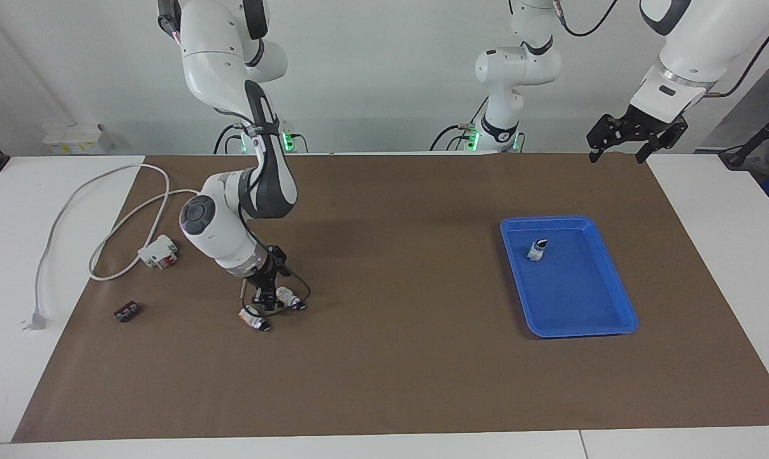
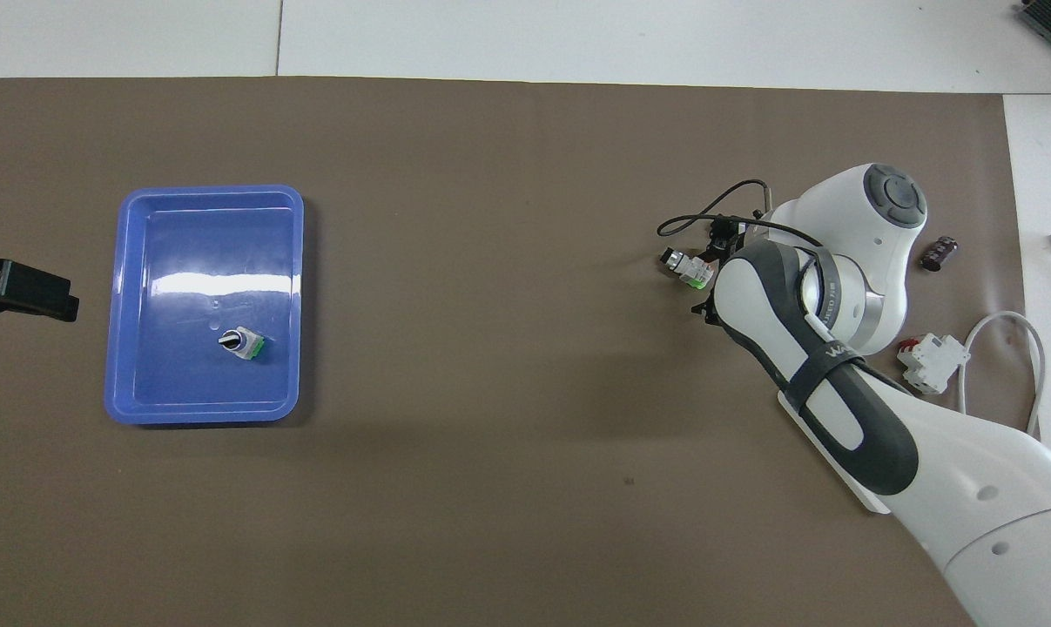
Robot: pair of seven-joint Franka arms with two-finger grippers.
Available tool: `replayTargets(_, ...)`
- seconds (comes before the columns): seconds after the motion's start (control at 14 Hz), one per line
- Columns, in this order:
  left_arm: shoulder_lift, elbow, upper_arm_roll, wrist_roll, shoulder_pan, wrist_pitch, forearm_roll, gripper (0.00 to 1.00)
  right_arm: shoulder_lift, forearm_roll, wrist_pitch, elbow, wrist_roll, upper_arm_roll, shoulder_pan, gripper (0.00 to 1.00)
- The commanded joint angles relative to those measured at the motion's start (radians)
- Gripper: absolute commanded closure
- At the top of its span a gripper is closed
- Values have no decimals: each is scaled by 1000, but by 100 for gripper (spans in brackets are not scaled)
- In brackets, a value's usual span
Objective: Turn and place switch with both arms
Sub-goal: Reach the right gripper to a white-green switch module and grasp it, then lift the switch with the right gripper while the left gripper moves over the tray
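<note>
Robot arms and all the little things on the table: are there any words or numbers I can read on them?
None can be read for certain.
Right arm: white letters on its dark band, too small to read.
Left arm's base: a round sticker, too small to read.
Switches, blue tray, white-and-red block: no text shows.

— How many switches do you count?
— Three: two lying on the brown mat (image 1: pixel 384 382), one (image 1: pixel 289 298) at about two o'clock of the other (image 1: pixel 255 319), and a third (image 1: pixel 537 248) in the blue tray (image 1: pixel 588 328).
— Trays?
— One.
— Anything else?
— One white-and-red block (image 1: pixel 158 251), one small dark block (image 1: pixel 127 311), one grey cable (image 1: pixel 72 204), and two arms.
</note>
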Motion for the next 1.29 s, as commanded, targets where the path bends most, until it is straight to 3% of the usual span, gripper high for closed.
replayTargets(0.0, -30, -39, 9, 0, -11, 47, -10, 0, 6, -8, -3, 10, 0, 4, -3, 95)
replayTargets(0.07, -28, -39, 9, -3, -11, 60, -10, 0, 6, -33, -24, 18, -34, 5, -1, 100)
replayTargets(0.29, -28, -39, 9, 12, -11, 68, -10, 0, -20, -42, -72, 38, -173, 7, 17, 100)
replayTargets(0.5, -23, -36, 8, 15, -11, 79, -10, 5, -107, -27, -153, 59, -322, 19, 20, 100)
replayTargets(0.72, -22, -33, -1, 28, -23, 81, -19, 5, -152, -11, -185, 78, -437, 83, 27, 100)
replayTargets(1.0, -23, -35, -18, 26, -34, 70, -149, 14, -172, 230, -198, 120, -647, 172, 28, 100)
replayTargets(1.22, -31, -50, -26, 26, -34, 59, -275, 19, -179, 301, -210, 127, -668, 241, 25, 100)
